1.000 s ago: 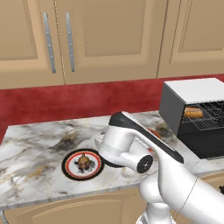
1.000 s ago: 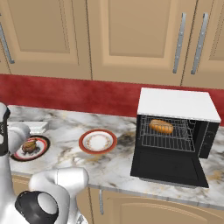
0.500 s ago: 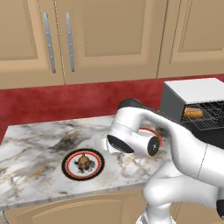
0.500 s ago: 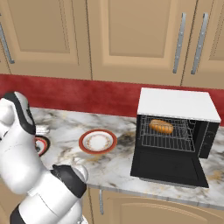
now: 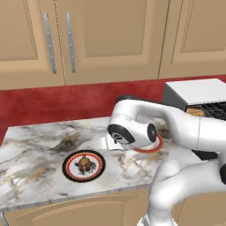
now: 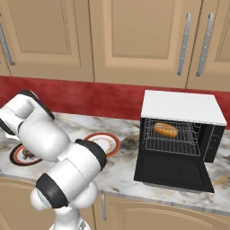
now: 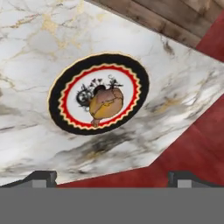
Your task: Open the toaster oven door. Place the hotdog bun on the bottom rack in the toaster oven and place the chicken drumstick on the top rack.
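The chicken drumstick point(image 7: 105, 103) lies on a black-and-red rimmed plate point(image 7: 63, 85), straight ahead of my gripper point(image 7: 111, 179) in the hand view. The gripper hangs above the counter, open and empty, and only its two dark fingertips point(image 7: 41, 177) show. From the left base the same drumstick point(image 5: 84, 163) sits near the counter's front. The toaster oven point(image 6: 182, 105) stands at the right with its door point(image 6: 173, 173) folded down flat. Inside, the hotdog bun point(image 6: 165, 130) lies on a wire rack point(image 6: 173, 144); I cannot tell which of the racks it is.
A second plate point(image 6: 108, 140) with a red rim and nothing on it sits mid-counter, partly behind my arm. A red backsplash and wooden wall cabinets point(image 5: 110, 35) run behind the counter. The marble counter's front edge point(image 5: 66, 196) lies close to the drumstick plate.
My arm has moved only slightly above the counter, and is not yet over the drumstick plate. The gripper has stayed open. Bun, plates and oven door have not moved.
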